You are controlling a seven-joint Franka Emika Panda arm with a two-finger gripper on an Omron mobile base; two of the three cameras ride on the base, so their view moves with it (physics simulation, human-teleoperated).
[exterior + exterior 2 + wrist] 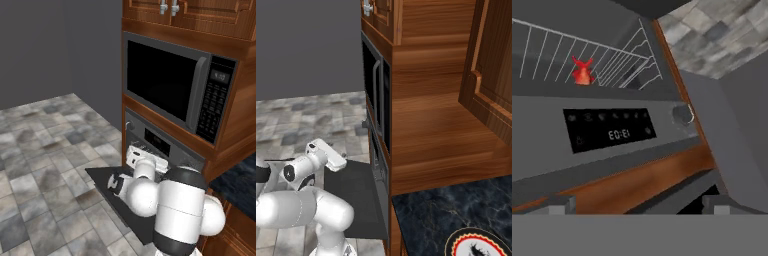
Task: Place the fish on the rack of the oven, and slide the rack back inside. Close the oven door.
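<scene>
Hand view: fish [582, 73] at ten o'clock, lying on the rack [619, 62] as the task requires, above the oven [607, 131] control strip; gripper [637, 203] spread and empty, presumably freed to push the rack inside

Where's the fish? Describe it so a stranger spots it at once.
Find the wooden cabinet column: under its microwave sits the grey oven, door dropped open. On the oven's wire rack, seen in the hand view beside the control strip, lies the fish: small, bright red-orange, the only colour among grey wires.
</scene>
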